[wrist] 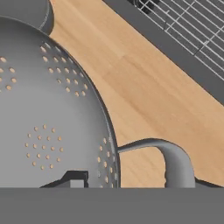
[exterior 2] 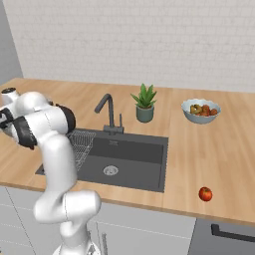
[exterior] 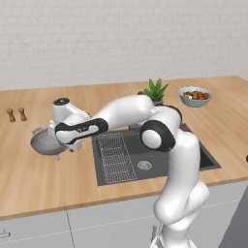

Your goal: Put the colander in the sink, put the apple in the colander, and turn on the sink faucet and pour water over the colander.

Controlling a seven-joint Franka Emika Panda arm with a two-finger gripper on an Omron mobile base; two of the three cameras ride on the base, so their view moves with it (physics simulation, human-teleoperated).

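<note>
**A:** What's the setting?

**B:** A light wooden counter (exterior: 48, 184) over pale grey cabinet fronts (exterior: 97, 223), backed by a white brick wall (exterior: 121, 38). The gripper (exterior: 72, 145) is down at the colander (exterior: 46, 143), which stands on the wood and not in the sink (exterior: 164, 157). The basin lies just beside the gripper, towards the arm's base, with the wire rack (exterior: 114, 155) in its nearer half.

**A:** Does it have the colander?

**B:** In the hand view the gripper (wrist: 141, 180) stands partly apart, astride the rim. One fingertip (wrist: 74, 178) is inside the perforated bowl (wrist: 43, 109); the other is outside, past the loop handle (wrist: 175, 153). I cannot tell whether the pads actually press on the metal.

**A:** What does the right base view add?

**B:** The sink faucet (exterior 2: 107, 107), upright at the back edge of the sink (exterior 2: 134, 154). The apple (exterior 2: 205, 193) too, far from the gripper, across the basin and near the front edge of the counter. The left base view gives two small brown shakers (exterior: 16, 115) beyond the colander.

**A:** How much room is there?

**B:** A strip of bare wood separates the colander from the sink's rim, with the rack (wrist: 192, 30) just past it. The potted plant (exterior: 156, 91) and fruit bowl (exterior: 194, 96) sit well away behind the basin.
</note>
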